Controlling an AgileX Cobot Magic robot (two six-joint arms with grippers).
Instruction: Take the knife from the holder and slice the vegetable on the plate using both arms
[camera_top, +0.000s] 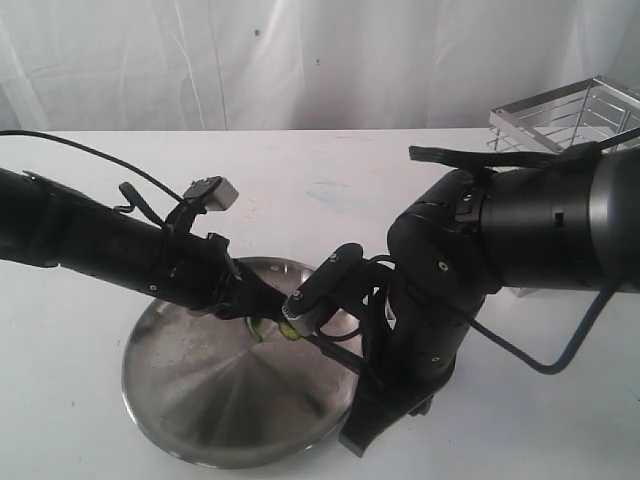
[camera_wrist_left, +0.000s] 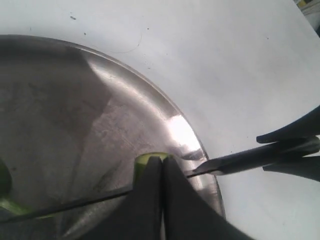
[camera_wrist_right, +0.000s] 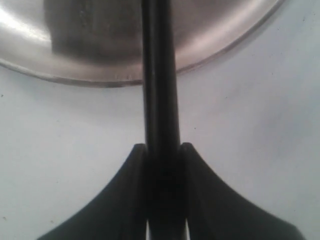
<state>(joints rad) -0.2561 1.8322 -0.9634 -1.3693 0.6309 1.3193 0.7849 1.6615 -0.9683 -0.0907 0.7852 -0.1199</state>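
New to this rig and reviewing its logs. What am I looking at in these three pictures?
It is a robot with a left arm and a right arm, each ending in a two-finger gripper. The wide picture comes from a camera off the arms. The other two come from cameras on the left and right wrists. On the white table are a steel plate and, at the far right of the wide picture, a wire holder. The right gripper is shut on a dark knife whose blade reaches over the plate. The left gripper is shut, with its tips at a green chili on the plate. I cannot tell whether it is pinching or pressing.
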